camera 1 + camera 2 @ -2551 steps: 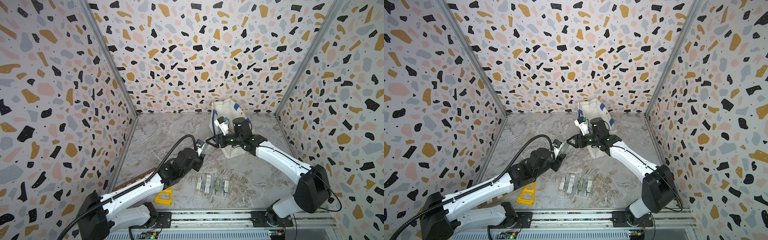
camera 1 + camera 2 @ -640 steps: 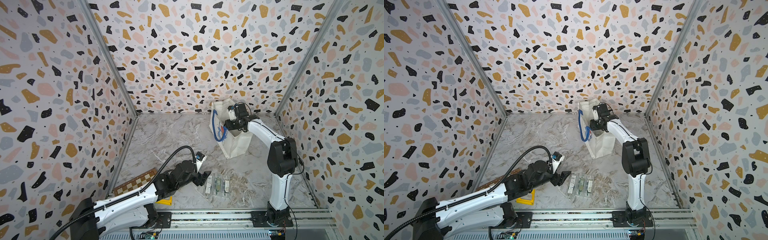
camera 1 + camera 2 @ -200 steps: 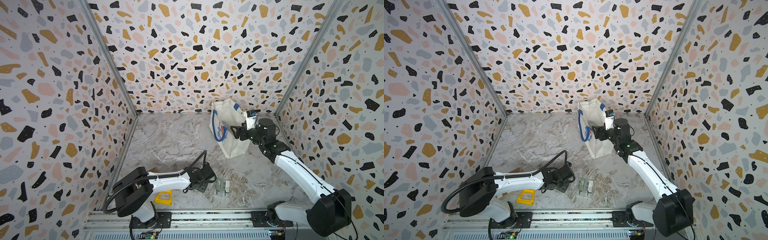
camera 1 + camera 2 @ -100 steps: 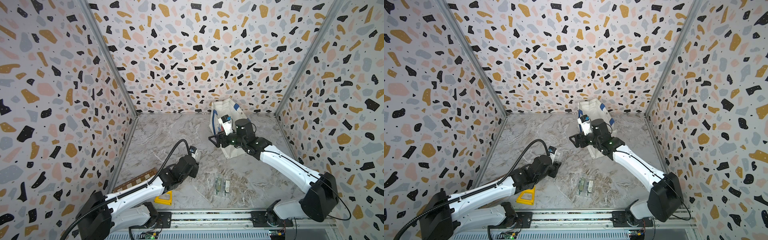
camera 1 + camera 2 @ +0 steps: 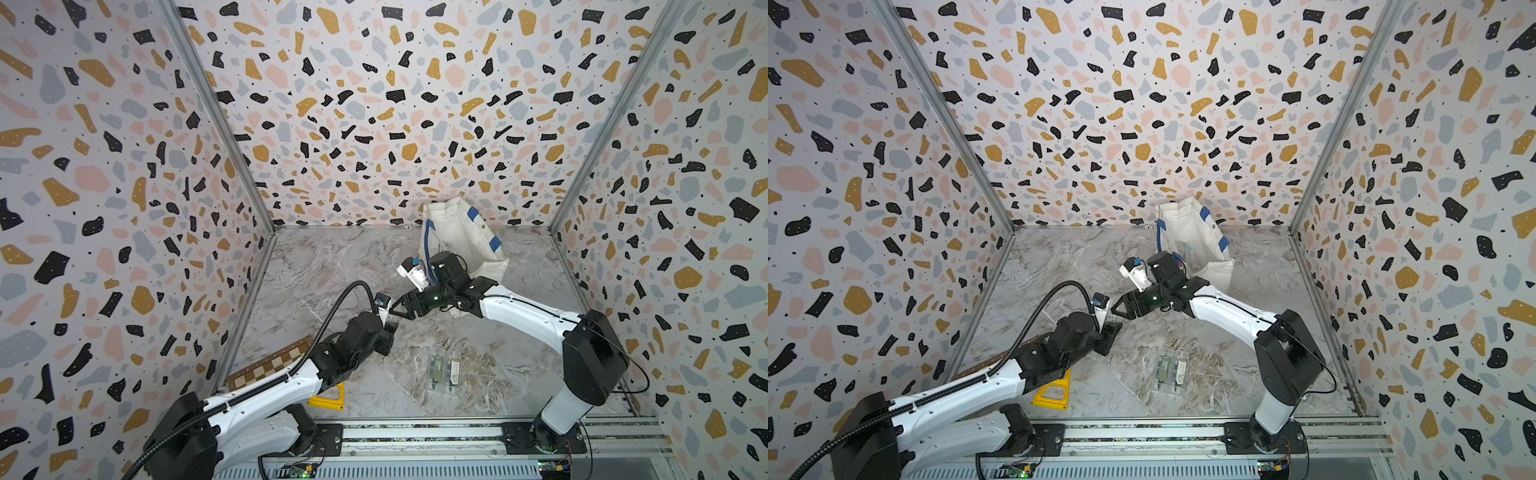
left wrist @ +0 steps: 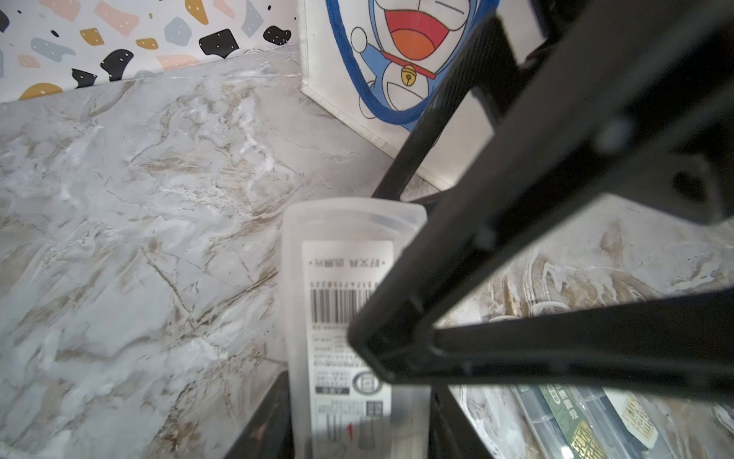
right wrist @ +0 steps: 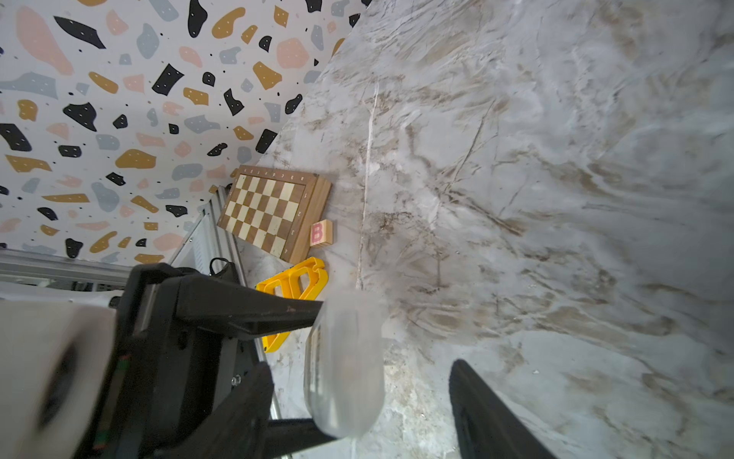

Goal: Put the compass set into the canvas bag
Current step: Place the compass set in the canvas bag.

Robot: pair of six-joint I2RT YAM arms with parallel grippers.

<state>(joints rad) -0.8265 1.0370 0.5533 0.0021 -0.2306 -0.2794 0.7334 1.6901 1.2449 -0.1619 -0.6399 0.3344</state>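
Far to the left a wooden chessboard [image 5: 270,363] lies flat, with a lettered block [image 7: 321,233] and a yellow plastic piece [image 5: 328,397] just beside it; none of these belongs to the job. From that side the left arm [image 5: 270,390] reaches toward the middle of the marble table [image 5: 332,266]. The left gripper [image 5: 1109,326] is clamped on a compass set [image 6: 349,278], a frosted plastic case with a barcode label. It holds the case up off the table, with the free end pointing at its partner. Meeting it head-on is the right gripper [image 5: 1121,311]. Its jaws stand apart, one on each side of the case's free end, and in the right wrist view neither seems to touch it. To me this looks like a handover caught halfway: one claw has the case and the other has not yet closed. Toward the front, two more clear cases [image 5: 442,368] lie side by side on the table, and I'd guess they are waiting their turn. Further back and to the right, the canvas bag [image 5: 461,237] stands upright with its blue handle hanging down one side, well apart from the held case. I can't see what, if anything, is inside it. As I judge it, the grab, the carry across and the drop into the bag are all left to do.
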